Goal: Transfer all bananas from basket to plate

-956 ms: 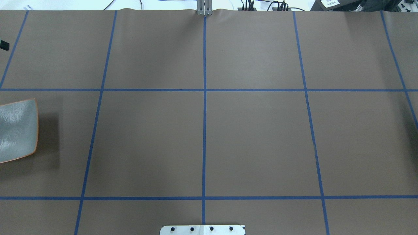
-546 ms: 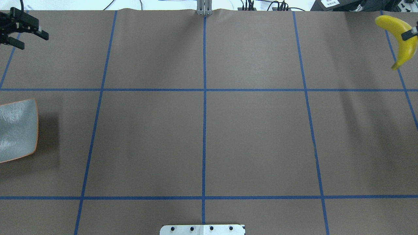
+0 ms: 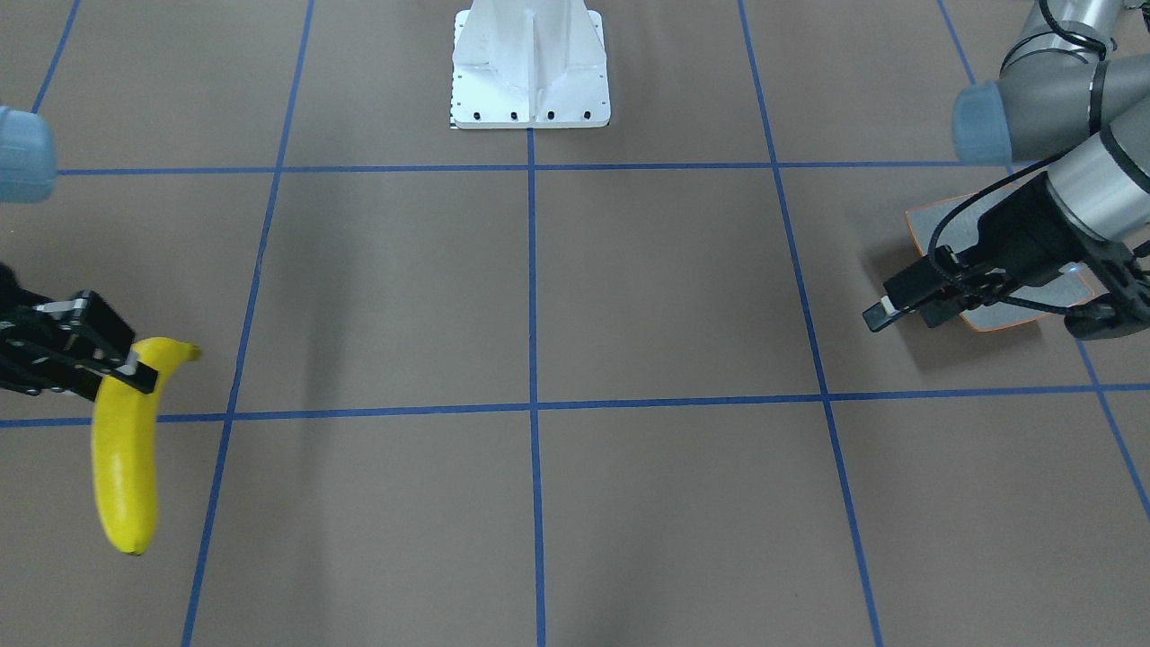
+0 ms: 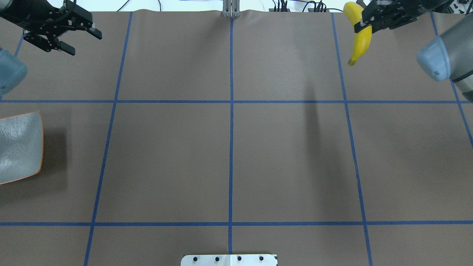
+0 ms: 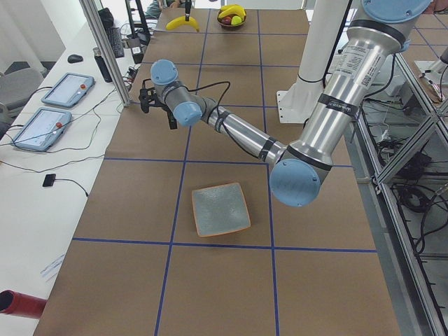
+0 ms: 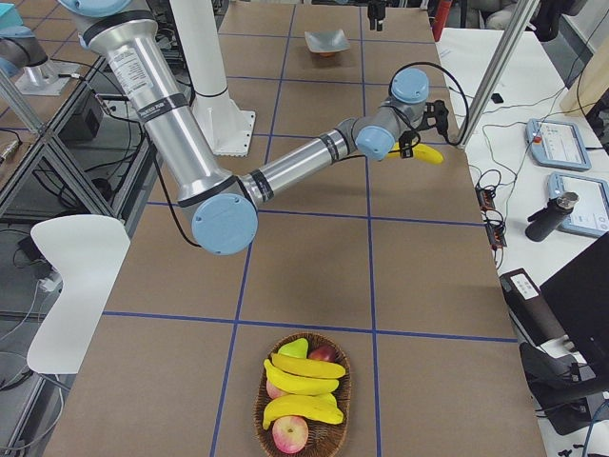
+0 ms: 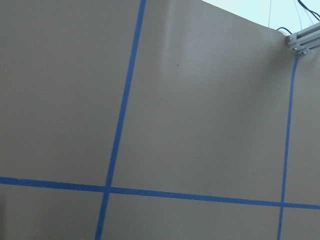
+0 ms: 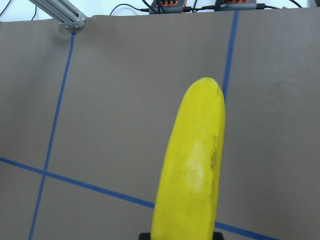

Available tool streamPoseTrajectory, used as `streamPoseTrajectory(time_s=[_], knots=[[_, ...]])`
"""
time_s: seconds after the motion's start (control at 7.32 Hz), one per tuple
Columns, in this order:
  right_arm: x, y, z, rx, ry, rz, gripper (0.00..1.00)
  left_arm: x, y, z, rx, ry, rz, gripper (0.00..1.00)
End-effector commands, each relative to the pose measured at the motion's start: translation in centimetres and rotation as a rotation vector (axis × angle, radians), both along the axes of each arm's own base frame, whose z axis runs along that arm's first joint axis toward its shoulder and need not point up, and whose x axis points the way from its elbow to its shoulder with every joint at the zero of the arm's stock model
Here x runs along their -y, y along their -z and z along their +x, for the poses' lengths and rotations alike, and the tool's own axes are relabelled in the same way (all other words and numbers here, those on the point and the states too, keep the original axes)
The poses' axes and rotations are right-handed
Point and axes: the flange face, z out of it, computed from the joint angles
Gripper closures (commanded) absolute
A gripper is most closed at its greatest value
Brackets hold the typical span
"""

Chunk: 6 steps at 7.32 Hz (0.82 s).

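Tracking banana (image 4: 363,40): right fingers (image 4: 366,18) clamped on it, now further inward over desk (image 4: 288,155); left fingers (image 4: 65,49) apart, also advanced. We judge hand-over toward plate (image 4: 20,147) imminent.

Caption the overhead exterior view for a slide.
Right claw holds a banana aloft at far right; open left claw hovers far left; plate bare at left edge.
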Motion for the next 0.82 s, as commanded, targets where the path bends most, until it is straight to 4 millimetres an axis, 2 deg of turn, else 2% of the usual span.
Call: streamPoseTrajectory(time_s=[0.0,0.27,0.41,0.55,0.68], knots=[[-4.8,4.8,-10.3,0.171,-0.040,-0.038,1.00,-0.4,3.2,2.4,-0.066,0.015,-0.049,0.00],[-7.7,9.3,-15.2,0.284,-0.018,-0.038,1.00,1.1,6.7,3.7,-0.113,0.046,-0.102,0.00],[-10.0,11.3,-18.3,0.338,-0.016,-0.007,1.00,1.9,8.0,4.4,-0.122,0.049,-0.116,0.00],[-11.9,12.8,-20.5,0.399,-0.021,0.007,1.00,1.6,8.6,4.7,-0.134,0.044,-0.102,0.00],[-13.1,14.1,-21.9,0.432,-0.020,0.009,1.00,0.7,9.0,6.0,-0.163,0.027,-0.093,0.00]])
